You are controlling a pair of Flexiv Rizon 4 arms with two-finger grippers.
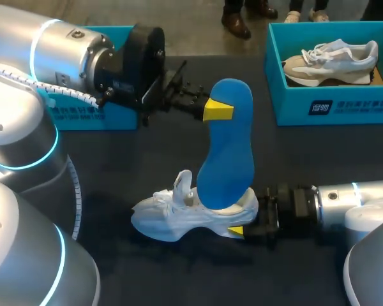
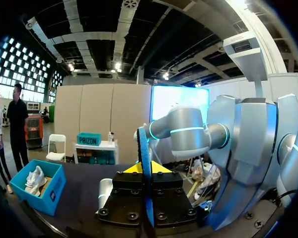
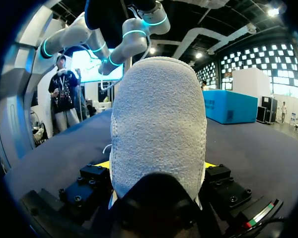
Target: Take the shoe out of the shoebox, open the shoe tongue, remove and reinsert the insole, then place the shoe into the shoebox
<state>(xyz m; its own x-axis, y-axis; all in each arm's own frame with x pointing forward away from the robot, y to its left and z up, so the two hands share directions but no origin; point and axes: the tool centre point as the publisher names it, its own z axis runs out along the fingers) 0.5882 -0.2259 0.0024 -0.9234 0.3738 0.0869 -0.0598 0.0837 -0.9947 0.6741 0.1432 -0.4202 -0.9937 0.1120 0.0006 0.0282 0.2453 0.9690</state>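
Bare table (image 1: 345, 153) between left shoebox (image 1: 96, 115) and right shoebox (image 1: 332, 105); insole (image 1: 226, 153), shoe (image 1: 179, 217) midway.

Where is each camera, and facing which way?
Head view: above and behind, looking down on the table; left gripper and right gripper show.
Left wrist view: on that wrist, looking along the left gripper at the blue insole edge-on.
Right wrist view: on that wrist, facing the white shoe held in the right gripper.
Shared: head and left wrist views show the insole.
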